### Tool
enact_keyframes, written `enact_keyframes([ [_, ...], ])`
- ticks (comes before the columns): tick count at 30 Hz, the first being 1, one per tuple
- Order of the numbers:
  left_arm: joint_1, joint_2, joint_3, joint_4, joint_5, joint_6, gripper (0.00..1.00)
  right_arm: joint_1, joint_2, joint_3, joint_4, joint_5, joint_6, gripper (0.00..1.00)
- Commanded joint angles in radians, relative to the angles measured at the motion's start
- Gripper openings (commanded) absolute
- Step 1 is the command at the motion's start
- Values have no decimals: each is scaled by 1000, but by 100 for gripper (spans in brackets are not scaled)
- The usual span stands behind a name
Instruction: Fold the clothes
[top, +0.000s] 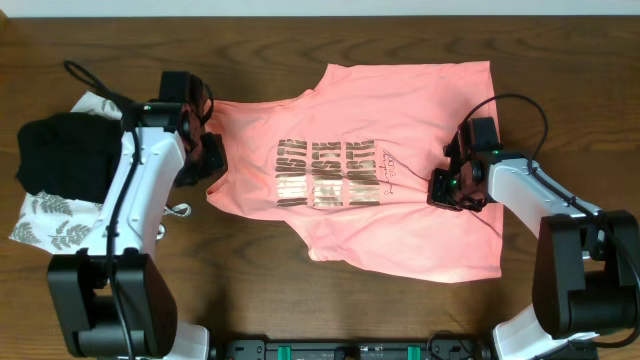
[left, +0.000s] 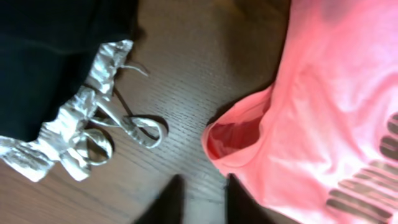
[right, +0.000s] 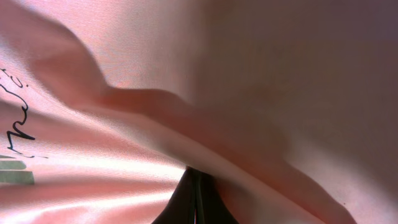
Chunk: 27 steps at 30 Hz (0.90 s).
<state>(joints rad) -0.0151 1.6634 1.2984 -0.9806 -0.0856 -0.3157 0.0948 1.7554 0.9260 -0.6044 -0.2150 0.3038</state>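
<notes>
**First fold in hand: one side pinched, the other lining up**

We are looking at a salmon-pink sleeveless top of thin soft fabric. It is lying spread across the middle of the dark wooden counter (top: 250, 290), mostly flat, with its rows of bronze metallic lettering (top: 320, 175) facing up. No fold is showing in it yet, so we are judging this to be the very start of the job.

The right gripper (top: 455, 188) is sitting on the cloth beside the lettering. In its wrist view the fingers (right: 194, 199) are pressing together, and a raised ridge of pink fabric is running into their tips — apparently a pinch of the top.

The left gripper (left: 204, 185) is hovering at the garment's far edge. Its fingers are standing apart with bare wood showing between them, holding nothing. Just ahead of them a hemmed opening (left: 231, 134) is gaping, a neckline or armhole by the look of it.

Well to that side, a folded black garment (top: 60, 155) is resting on a white garment with grey leaf print (top: 55, 228), whose ribbon tie (left: 127, 121) is trailing near the fingers.

Next, we are expecting the left fingers to need a clean bite on the pink hem alone — low enough to catch the thin cloth and clear of that ribbon. Both arms can then carry their edges over evenly.
</notes>
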Motion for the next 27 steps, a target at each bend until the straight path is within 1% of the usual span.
enact_keyframes([
  [1, 2, 28, -47, 17, 8, -4, 43, 10, 50, -38, -16, 133, 2, 1],
  [2, 2, 36, -58, 26, 20, -4, 46, 10, 50, -38, -16, 134, 2, 1],
  [6, 2, 79, -109, 95, 52, 9, 50, 9, 50, -38, -16, 134, 3, 1],
  [9, 2, 118, -134, 147, 61, 57, 50, 10, 50, -38, -16, 134, 2, 1],
  [14, 2, 154, -134, 157, 131, 72, 50, 10, 50, -38, -16, 133, 3, 1],
  [17, 2, 155, -134, 158, 134, 77, 36, 10, 50, -38, -16, 134, 2, 1],
  [18, 2, 155, -134, 160, 152, 95, 29, 10, 50, -38, -16, 134, 2, 1],
  [19, 2, 155, -134, 163, 181, 113, 25, 10, 50, -38, -16, 134, 2, 1],
  [21, 2, 157, -137, 176, 248, 150, 19, 9, 50, -38, -14, 134, 2, 1],
  [23, 2, 159, -139, 178, 262, 150, 6, 10, 50, -38, -13, 134, 3, 1],
  [27, 3, 156, -136, 150, 244, 151, 6, 10, 50, -38, -13, 134, 3, 1],
])
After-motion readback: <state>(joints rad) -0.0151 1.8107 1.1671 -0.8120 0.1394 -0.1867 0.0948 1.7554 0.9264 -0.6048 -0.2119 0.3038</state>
